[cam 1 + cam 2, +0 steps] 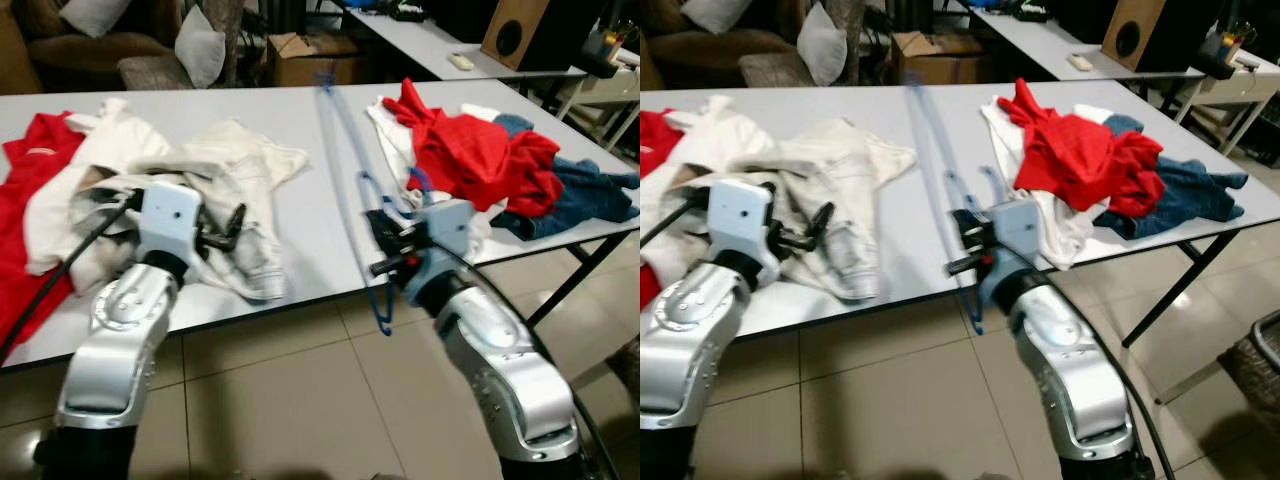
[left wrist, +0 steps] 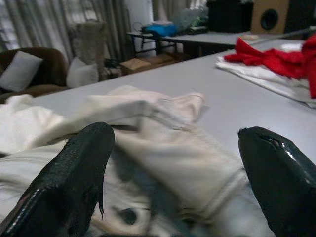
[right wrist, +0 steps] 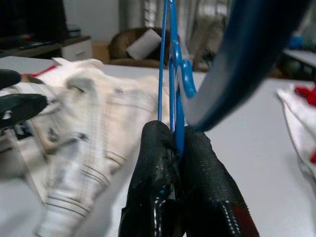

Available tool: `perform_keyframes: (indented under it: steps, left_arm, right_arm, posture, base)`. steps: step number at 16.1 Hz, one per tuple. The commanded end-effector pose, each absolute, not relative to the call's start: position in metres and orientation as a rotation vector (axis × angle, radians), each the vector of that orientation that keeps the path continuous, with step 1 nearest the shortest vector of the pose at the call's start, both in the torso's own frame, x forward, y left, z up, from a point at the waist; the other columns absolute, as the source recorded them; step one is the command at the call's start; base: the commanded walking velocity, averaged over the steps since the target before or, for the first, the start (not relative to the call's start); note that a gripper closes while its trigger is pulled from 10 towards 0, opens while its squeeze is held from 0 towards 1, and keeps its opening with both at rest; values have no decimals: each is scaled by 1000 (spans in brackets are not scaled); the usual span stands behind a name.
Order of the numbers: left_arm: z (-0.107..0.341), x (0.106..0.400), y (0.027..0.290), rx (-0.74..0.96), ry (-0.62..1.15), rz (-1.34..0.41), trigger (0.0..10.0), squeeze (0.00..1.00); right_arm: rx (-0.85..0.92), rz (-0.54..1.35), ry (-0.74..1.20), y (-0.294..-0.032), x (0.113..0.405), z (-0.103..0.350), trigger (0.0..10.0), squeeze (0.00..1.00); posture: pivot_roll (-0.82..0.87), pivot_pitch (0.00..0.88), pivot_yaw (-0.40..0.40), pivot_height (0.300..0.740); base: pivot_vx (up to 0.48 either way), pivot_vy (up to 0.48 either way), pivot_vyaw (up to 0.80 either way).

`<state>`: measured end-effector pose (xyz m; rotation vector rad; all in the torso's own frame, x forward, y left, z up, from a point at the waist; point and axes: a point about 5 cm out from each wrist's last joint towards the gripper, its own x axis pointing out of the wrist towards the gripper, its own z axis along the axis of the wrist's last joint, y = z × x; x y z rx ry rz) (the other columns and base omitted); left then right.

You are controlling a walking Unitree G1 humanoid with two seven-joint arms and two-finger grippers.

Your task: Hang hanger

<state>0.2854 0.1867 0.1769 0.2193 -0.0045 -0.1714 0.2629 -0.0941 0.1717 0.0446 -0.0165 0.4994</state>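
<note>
Blue plastic hanger [image 3: 170,74] pinched in closed right tool [image 3: 177,143], stretched over grey tabletop [image 1: 310,130] centre. Left tool [image 2: 177,163] spread wide, empty, above cream crumpled garment [image 1: 225,190].

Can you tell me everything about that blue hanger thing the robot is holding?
The thin blue plastic hanger looks blurred, as if moving. Its long, slim bars stretch across the grey table, between the cream-white clothes and the red and white pile. One end pokes past the table's near edge, over the tiled floor. The right pincer is shut on it, black fingers squeezing a bar beside a small hook-shaped notch.
</note>
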Motion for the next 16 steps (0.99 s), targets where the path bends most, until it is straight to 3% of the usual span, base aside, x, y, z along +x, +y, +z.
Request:
perform_keyframes:
  steps: [1,5,7,10,16]
  left_arm:
    - [178,286,180,214,-9,-195,10000,0]
    - [180,288,177,221,-15,-209,10000,0]
    - [182,289,175,215,-32,-217,10000,0]
    - [179,291,172,215,-37,-199,10000,0]
    - [173,291,169,186,-8,-219,10000,0]
  right_arm:
    - [18,472,-32,-102,265,174,10000,0]
    - [-13,497,-48,-99,263,175,10000,0]
    - [-43,468,-63,-101,264,176,10000,0]
    - [63,398,-19,-108,268,173,10000,0]
    - [41,490,37,-105,265,162,10000,0]
  posture:
    - [-38,4,-62,740]
    - [-40,5,-56,740]
    - [-39,5,-57,740]
    - [-44,0,-55,740]
    - [-45,0,-60,740]
  base:
    - [0,289,800]
    - [0,290,800]
    - [0,0,0]
    - [0,-446,0]
    - [0,-42,0]
